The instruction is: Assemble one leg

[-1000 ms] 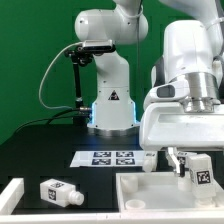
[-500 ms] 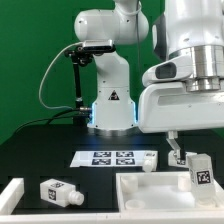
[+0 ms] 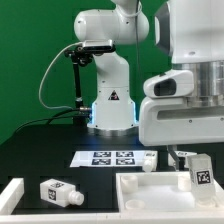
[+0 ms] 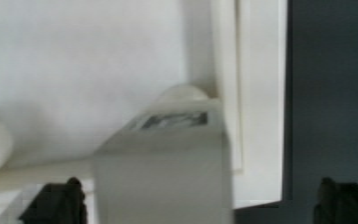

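A white leg (image 3: 199, 172) with a black-and-white tag stands upright in the near right corner of the white rimmed tabletop (image 3: 150, 190). My gripper (image 3: 188, 157) hangs just above and around its top. In the wrist view the leg (image 4: 158, 170) rises between the two dark fingertips (image 4: 55, 200). There is a clear gap on one side, so the jaws are open and not gripping it. The gripper (image 4: 199, 205) looks down on the tabletop (image 4: 87, 60). A second leg (image 3: 58, 192) lies on its side at the exterior view's left. A third (image 3: 147, 160) sits by the tabletop's far edge.
The marker board (image 3: 113, 157) lies flat on the black table behind the tabletop. A white L-shaped fixture (image 3: 10, 192) sits at the exterior view's lower left. The robot base (image 3: 110, 105) and a black camera stand (image 3: 78, 85) are at the back.
My gripper has stayed around the top of the upright leg. The leg has stayed standing in the tabletop's corner. The other legs have not moved.
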Tool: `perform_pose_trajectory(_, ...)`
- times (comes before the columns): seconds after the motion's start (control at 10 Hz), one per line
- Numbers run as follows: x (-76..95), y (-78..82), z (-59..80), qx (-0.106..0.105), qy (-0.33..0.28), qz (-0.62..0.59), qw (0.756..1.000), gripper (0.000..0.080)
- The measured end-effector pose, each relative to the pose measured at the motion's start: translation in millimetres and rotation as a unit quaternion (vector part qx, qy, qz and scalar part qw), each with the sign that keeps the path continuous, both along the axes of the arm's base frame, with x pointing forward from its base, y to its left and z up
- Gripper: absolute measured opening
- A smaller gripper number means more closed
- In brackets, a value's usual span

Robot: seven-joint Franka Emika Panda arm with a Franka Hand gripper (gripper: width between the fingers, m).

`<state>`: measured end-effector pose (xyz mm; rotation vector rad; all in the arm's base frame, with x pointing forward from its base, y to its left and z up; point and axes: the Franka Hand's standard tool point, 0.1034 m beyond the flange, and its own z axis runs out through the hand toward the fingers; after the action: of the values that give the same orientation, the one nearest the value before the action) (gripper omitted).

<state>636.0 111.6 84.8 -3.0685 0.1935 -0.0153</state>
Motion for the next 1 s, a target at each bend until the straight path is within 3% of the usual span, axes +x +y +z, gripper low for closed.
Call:
perform_pose_trajectory(0.2,-0.8,5.1,-2.4,0.0,-0.006,-0.019,1.0,0.0649)
perform_pose_trajectory(0.3,-0.5,3.7,-2.4,0.0,-0.006,-0.023,1.0,0.0522)
perform_pose_trajectory(0.4,-0.6,4.2,-2.4,0.002,-0.003,-0.066,0.998,0.0522)
perform_pose_trajectory(0.6,-0.6,3.3,-2.6,0.003,0.002,-0.135,0.991,0.0288)
perform_pose_trajectory(1.0,3.4,-3.7,-5.8,0.01,0.007,-0.303,0.953,0.0288)
